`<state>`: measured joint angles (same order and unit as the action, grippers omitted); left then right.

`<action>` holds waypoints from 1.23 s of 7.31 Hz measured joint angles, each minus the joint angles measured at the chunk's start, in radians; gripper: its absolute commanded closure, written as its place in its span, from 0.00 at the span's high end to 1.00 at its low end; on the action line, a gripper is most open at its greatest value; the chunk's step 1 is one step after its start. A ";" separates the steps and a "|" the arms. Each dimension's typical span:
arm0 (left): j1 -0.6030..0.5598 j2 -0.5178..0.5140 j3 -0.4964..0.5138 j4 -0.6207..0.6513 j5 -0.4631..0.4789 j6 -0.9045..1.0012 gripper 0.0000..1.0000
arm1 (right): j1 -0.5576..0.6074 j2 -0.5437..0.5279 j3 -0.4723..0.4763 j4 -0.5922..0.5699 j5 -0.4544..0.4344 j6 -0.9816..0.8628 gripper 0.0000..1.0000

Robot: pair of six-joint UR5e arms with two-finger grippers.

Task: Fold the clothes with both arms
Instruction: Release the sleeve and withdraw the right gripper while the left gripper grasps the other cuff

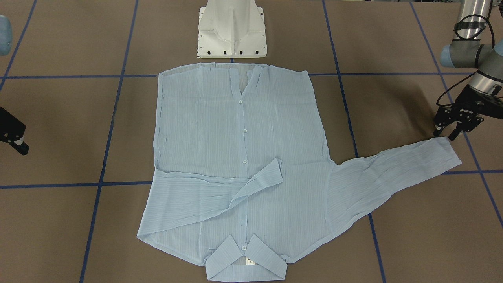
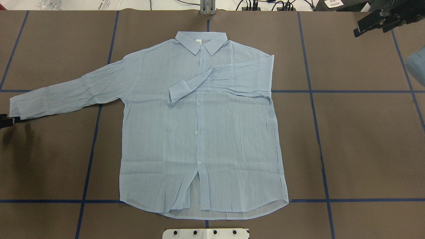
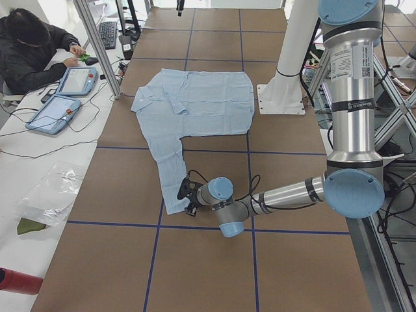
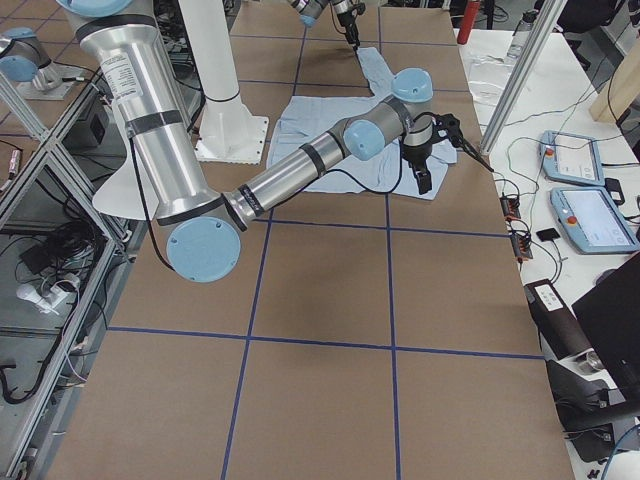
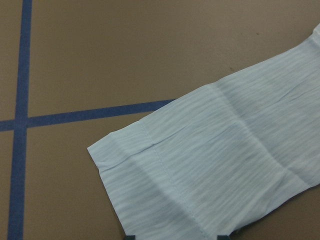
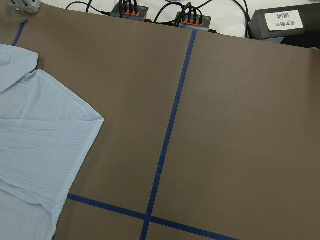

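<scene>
The light blue shirt (image 2: 199, 132) lies flat and button side up on the brown table, its collar (image 2: 201, 41) at the far edge from the robot. One sleeve (image 2: 225, 81) is folded across the chest. The other sleeve (image 1: 397, 165) stretches out sideways, and its cuff (image 5: 200, 175) fills the left wrist view. My left gripper (image 1: 445, 135) hovers open just over that cuff, holding nothing. My right gripper (image 2: 370, 26) hangs open well off the shirt's other side, past the collar corner, also holding nothing.
The white pedestal base (image 1: 232, 29) stands just behind the shirt's hem. Blue tape lines (image 2: 312, 91) grid the table. Cables and plugs (image 6: 150, 12) run along the far edge. A person (image 3: 32, 52) sits at a side bench with tablets.
</scene>
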<state>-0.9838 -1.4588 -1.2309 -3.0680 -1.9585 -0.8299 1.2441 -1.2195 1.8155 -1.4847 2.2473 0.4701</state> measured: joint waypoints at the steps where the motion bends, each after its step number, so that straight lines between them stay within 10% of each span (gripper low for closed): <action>1: 0.004 0.000 0.001 0.000 0.003 0.000 0.62 | 0.000 0.000 0.000 0.000 0.000 0.001 1.00; 4: 0.013 0.000 0.003 0.001 0.017 -0.001 0.48 | 0.000 -0.001 0.000 0.001 -0.001 0.003 1.00; 7: 0.016 0.001 0.008 0.001 0.022 -0.001 0.00 | 0.000 0.000 0.001 0.000 -0.002 0.007 1.00; 9: 0.016 0.001 0.008 0.001 0.021 0.000 0.00 | 0.000 0.000 0.001 0.000 -0.002 0.007 1.00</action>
<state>-0.9680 -1.4574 -1.2230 -3.0674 -1.9380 -0.8297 1.2440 -1.2198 1.8165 -1.4848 2.2457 0.4770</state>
